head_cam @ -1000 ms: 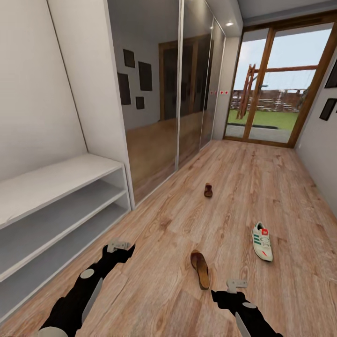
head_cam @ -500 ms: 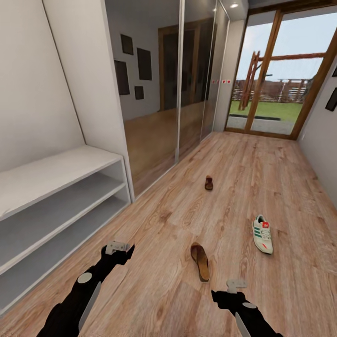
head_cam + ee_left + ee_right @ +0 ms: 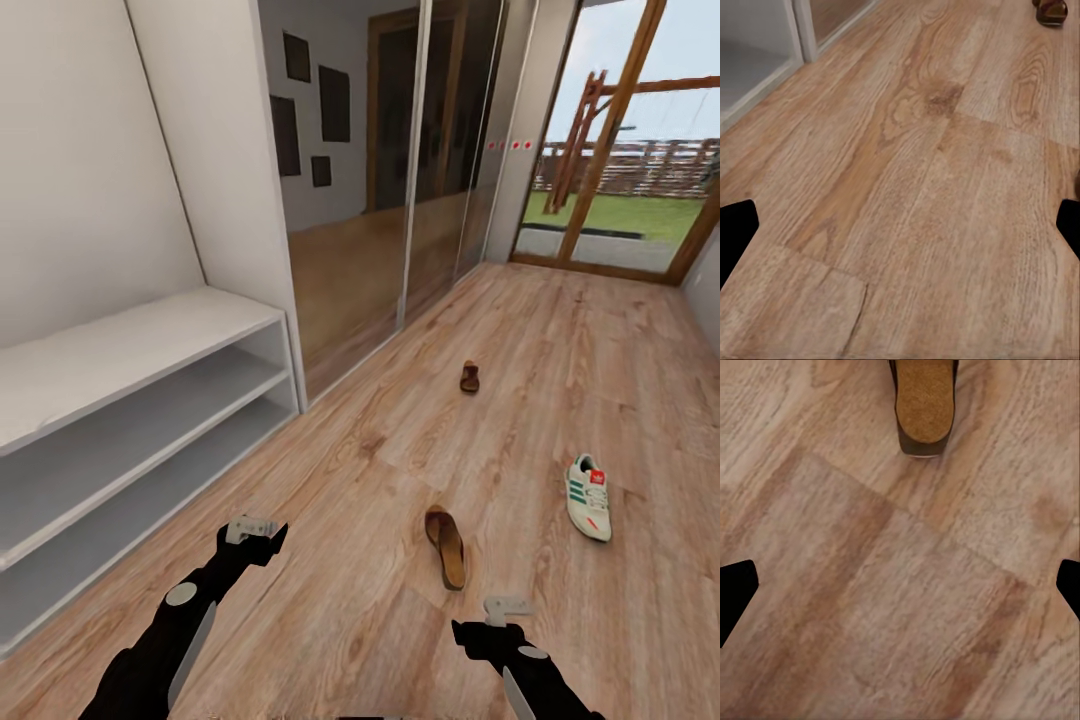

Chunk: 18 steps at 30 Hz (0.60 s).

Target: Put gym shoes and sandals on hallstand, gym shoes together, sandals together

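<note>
Since a second ago the camera has swung left, sliding everything rightward. Left gripper [image 3: 255, 528] and right gripper [image 3: 503, 608] hover spread wide and empty over the corridor floor [image 3: 330, 600]; one sandal [image 3: 446, 545] lies just ahead, a gym shoe [image 3: 588, 496] right, another sandal [image 3: 470, 377] farther, pale-grey tiers [image 3: 150, 400] left

Both arms are matte black with chunky, faceted segments; the left arm [image 3: 175, 640] has a pale grey round cap on its upper side and a long grey panel along one flank; the right arm [image 3: 525, 672] shows a smaller grey disc; each wrist ends in a light grey bracket; the fingertips [image 3: 735, 236] look plain black.
</note>
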{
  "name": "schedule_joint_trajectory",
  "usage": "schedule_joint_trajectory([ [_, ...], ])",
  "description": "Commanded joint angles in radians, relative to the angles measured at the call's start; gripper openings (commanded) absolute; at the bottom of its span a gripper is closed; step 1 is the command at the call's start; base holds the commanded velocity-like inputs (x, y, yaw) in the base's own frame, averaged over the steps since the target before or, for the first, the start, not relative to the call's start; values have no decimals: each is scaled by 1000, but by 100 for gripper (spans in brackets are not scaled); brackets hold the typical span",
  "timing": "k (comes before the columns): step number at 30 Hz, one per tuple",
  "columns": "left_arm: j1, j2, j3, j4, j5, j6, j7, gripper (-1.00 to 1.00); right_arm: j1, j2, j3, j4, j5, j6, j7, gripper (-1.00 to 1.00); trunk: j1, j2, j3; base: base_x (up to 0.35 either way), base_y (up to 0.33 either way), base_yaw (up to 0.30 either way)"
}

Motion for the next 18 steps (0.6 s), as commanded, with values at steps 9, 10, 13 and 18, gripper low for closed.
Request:
schedule_joint_trajectory([
  [9, -1, 0, -1, -1, 0, 3, -2, 100, 0, -1, 0, -4, -6, 5, -3, 100, 4, -3, -38, 0, 0, 133],
  [10, -1, 0, -1, -1, 0, 3, -2, 100, 0, -1, 0, -4, -6, 5, -4, 100, 4, -3, -42, 0, 0, 27],
  [13, -1, 0, -1, -1, 0, 3, -2, 100, 0, -1, 0, -5, -6, 3, -4, 100, 6, -3, -54, 0, 0, 16],
  [18, -1, 0, -1, -1, 0, 3, -2, 100, 0, 0, -2, -5, -6, -7, -6, 100, 8, -5, -74, 0, 0, 5],
])
